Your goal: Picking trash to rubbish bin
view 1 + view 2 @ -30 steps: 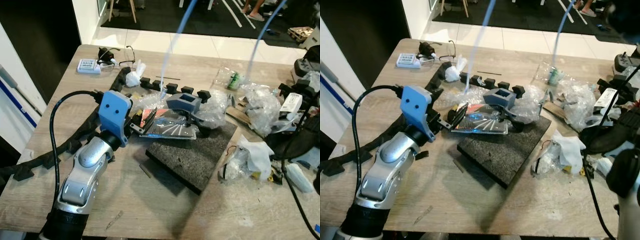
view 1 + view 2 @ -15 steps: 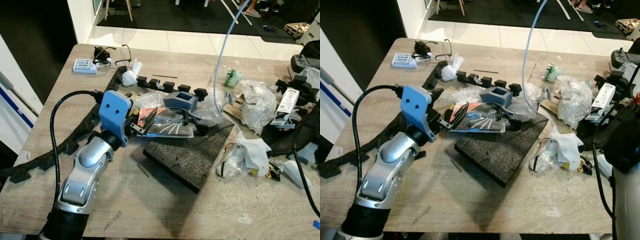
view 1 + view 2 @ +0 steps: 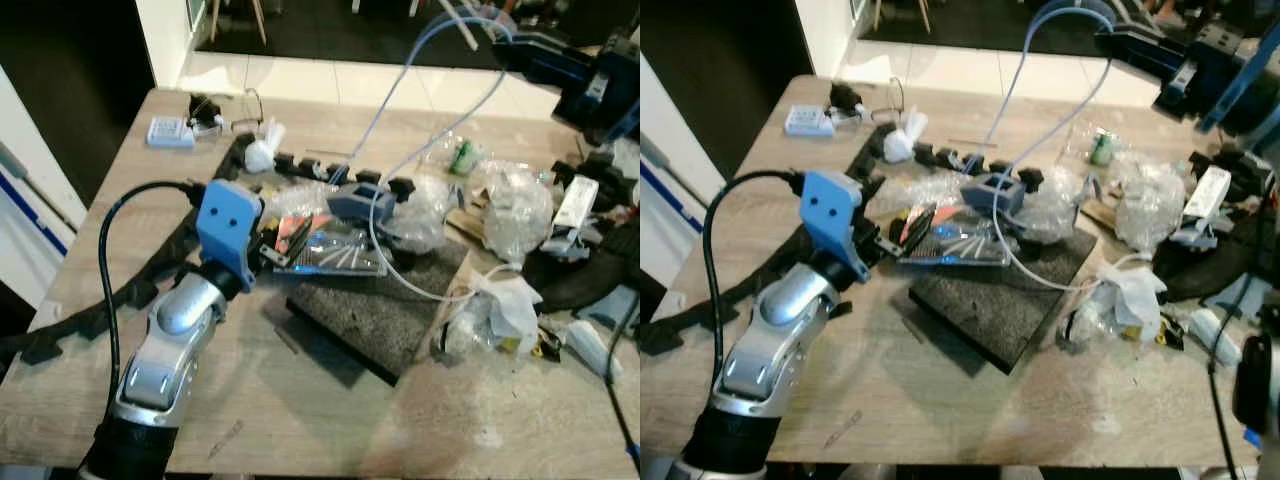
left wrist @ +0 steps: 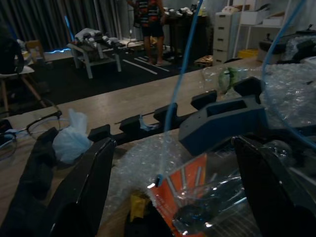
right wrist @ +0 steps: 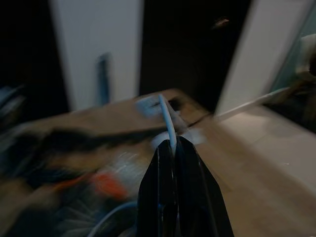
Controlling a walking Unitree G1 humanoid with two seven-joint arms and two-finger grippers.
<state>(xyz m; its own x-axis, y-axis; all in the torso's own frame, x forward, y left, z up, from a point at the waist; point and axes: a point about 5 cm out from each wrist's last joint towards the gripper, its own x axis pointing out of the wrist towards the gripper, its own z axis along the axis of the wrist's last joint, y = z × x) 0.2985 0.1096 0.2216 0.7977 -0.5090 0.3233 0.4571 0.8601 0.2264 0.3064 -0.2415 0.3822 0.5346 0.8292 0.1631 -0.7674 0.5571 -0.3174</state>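
Note:
A clear plastic packet with an orange card (image 3: 325,245) lies on the dark foam pad (image 3: 385,325) in the middle of the wooden table (image 3: 300,420). My left gripper (image 3: 277,246) is open at the packet's left end, and the packet (image 4: 197,197) lies below its wide-spread fingers (image 4: 81,197). A light blue cable (image 3: 400,90) loops from the table up to my right gripper (image 3: 505,45) at the top right. In the right wrist view that gripper (image 5: 174,143) is shut on the cable (image 5: 167,118). Bubble wrap (image 3: 425,210) and crumpled white plastic (image 3: 508,305) lie to the right.
A blue block (image 3: 358,203) sits behind the packet. A black cable chain (image 3: 150,275) runs along the left side. Glasses (image 3: 225,108) and a small white box (image 3: 167,131) lie at the far left corner. More bags and black gear (image 3: 580,270) crowd the right edge.
My right arm has come into view at the top right. The blue cable, which hung nearly straight, now sags in a loop onto the foam pad. The left arm has stayed put.

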